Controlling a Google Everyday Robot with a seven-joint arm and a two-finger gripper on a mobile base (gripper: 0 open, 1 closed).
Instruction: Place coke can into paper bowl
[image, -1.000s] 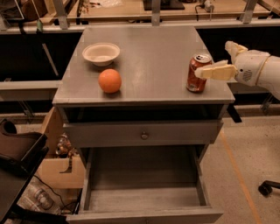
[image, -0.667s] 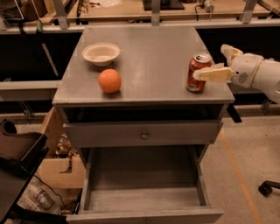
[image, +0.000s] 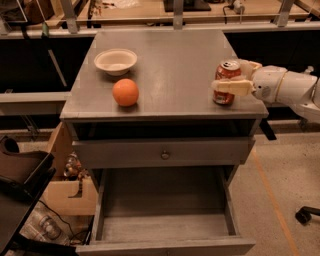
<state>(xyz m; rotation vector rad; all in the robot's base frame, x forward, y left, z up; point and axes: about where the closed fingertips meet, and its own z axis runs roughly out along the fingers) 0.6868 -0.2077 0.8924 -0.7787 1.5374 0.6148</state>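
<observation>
The coke can, red-orange with a silver top, stands upright near the right edge of the grey cabinet top. My gripper reaches in from the right at the can. Its pale near finger crosses the can's front and the far finger shows behind the can's top, so the open fingers straddle the can. The can rests on the surface. The off-white paper bowl sits empty at the back left of the top, well apart from the can.
An orange ball lies in front of the bowl near the left front edge. The lower drawer of the cabinet is pulled out. Cardboard boxes and clutter stand on the floor at the left.
My gripper has moved left, from beside the can's right side to around it. The can, bowl and ball have not moved.
</observation>
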